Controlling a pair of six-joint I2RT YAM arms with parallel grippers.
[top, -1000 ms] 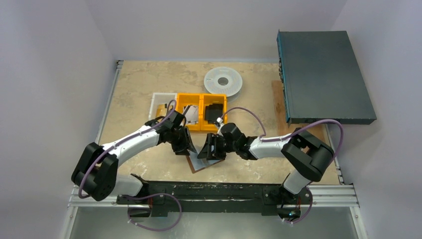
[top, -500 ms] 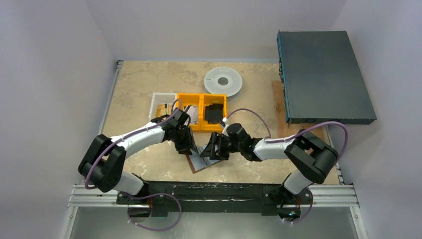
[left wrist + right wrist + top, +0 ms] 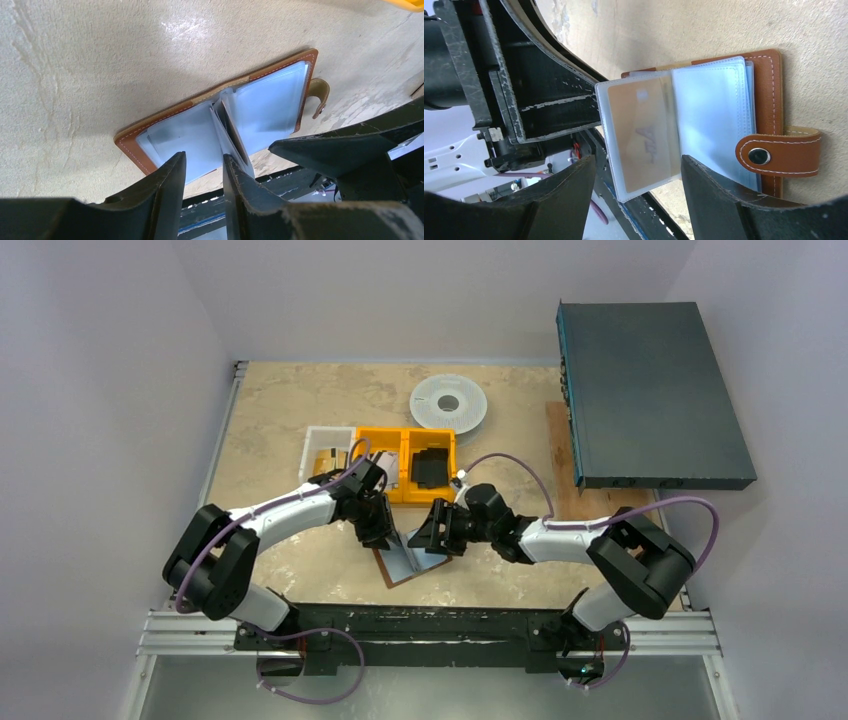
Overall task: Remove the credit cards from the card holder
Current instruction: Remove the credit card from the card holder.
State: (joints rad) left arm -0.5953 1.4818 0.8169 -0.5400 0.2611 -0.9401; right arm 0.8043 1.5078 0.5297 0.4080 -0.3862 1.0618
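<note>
The card holder (image 3: 408, 565) lies open on the table near the front edge, brown leather (image 3: 131, 141) round pale blue plastic sleeves (image 3: 714, 115). One sleeve (image 3: 226, 131) stands upright at the spine, and a tan credit card (image 3: 640, 131) with dark marking shows inside it. My left gripper (image 3: 204, 162) is open, low over the holder's left page, with one finger (image 3: 235, 175) against the standing sleeve. My right gripper (image 3: 638, 165) is open, its jaws to the right of that sleeve, facing its flat side. The holder's snap strap (image 3: 776, 155) lies flat to the side.
Two orange bins (image 3: 382, 443) stand just behind the holder, one with a black item (image 3: 431, 466) in it, and a white tray (image 3: 318, 440) sits to their left. A white spool (image 3: 449, 402) lies farther back. A dark box (image 3: 650, 395) overhangs the right side. A black rail (image 3: 420, 625) runs along the near edge.
My left gripper has hardly moved, still over the holder's left page. My right gripper has shifted slightly right. More of the pale sleeve now shows between them.
</note>
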